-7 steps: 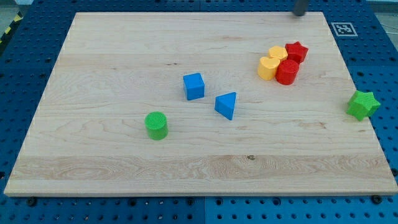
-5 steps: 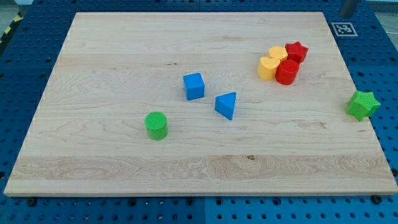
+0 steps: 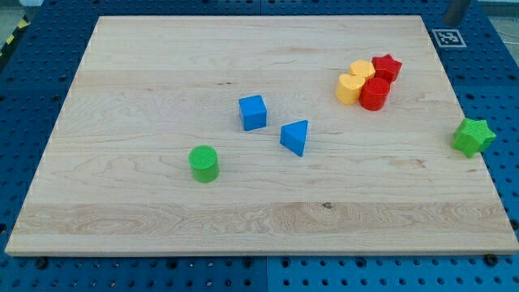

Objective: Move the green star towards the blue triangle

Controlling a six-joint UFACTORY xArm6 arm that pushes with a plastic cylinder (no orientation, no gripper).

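The green star (image 3: 473,136) sits at the board's right edge, at mid height in the view. The blue triangle (image 3: 296,137) lies near the board's middle, far to the star's left. My tip (image 3: 455,19) shows at the view's top right corner, just off the board's far right corner, well above the star and apart from every block.
A blue cube (image 3: 253,112) sits just up-left of the triangle. A green cylinder (image 3: 204,163) lies to the lower left. Two yellow blocks (image 3: 354,83), a red cylinder (image 3: 375,94) and a red star (image 3: 387,67) cluster at upper right. The wooden board (image 3: 162,219) lies on a blue pegboard.
My tip moved right along the view's top edge, from above the red star to the top right corner. No block has moved.
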